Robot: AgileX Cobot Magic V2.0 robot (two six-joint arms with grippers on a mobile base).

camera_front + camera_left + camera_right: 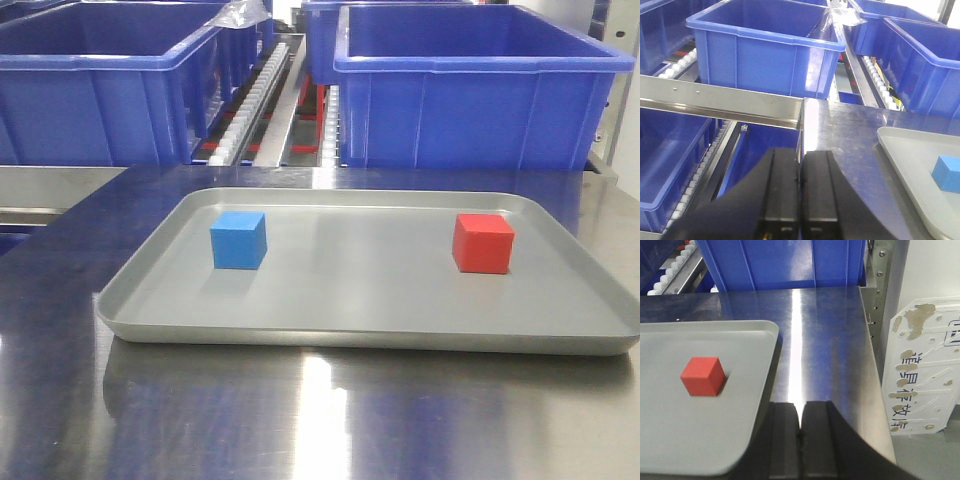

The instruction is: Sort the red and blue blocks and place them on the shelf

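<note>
well apart on tray (370, 338): matte sky-blue cube (238, 240), red cube (483, 243); left claw (800, 157), right claw (800, 410) pressed together.

Steel table (320, 430), grey tray (360, 275) on it

In the left wrist view the right edge cuts the blue block (946, 173), so only its left part shows. The tray (905, 155) runs off the right and bottom edges. The left pincer (800, 155) is cropped at the bottom, its body out of frame. In the right wrist view the tray's left part is cut off and the right pincer (800, 407) is cropped below. The stained white board (922, 365) beside the bench (830, 340) is clipped on the right, its print too broken to read. In the front view the bins (470, 100) hide most of the shelf (245, 110).
</note>
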